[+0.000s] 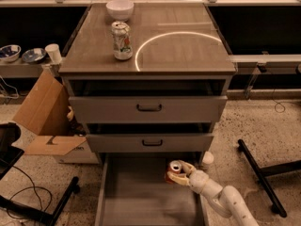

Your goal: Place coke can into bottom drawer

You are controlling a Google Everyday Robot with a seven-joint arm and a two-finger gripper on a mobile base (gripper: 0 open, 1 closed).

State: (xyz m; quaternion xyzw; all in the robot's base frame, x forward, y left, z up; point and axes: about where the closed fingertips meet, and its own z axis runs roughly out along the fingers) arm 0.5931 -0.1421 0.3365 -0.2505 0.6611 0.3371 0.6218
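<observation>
The coke can point(174, 169) is a small red can with a silver top, held upright over the right rear part of the bottom drawer point(136, 197). My gripper point(178, 173) is shut on the coke can, its pale fingers wrapped around the can's side, with the white arm reaching in from the lower right. The bottom drawer is pulled out, a long grey tray with a plain floor. The can's underside is hidden, so I cannot tell whether it touches the drawer floor.
A white can with green and red markings point(122, 41) and a white bowl point(119, 9) stand on the cabinet top point(188, 51). Two upper drawers point(148, 108) with black handles sit slightly open. A cardboard box point(44, 117) is at the left, black stand legs point(261, 175) at the right.
</observation>
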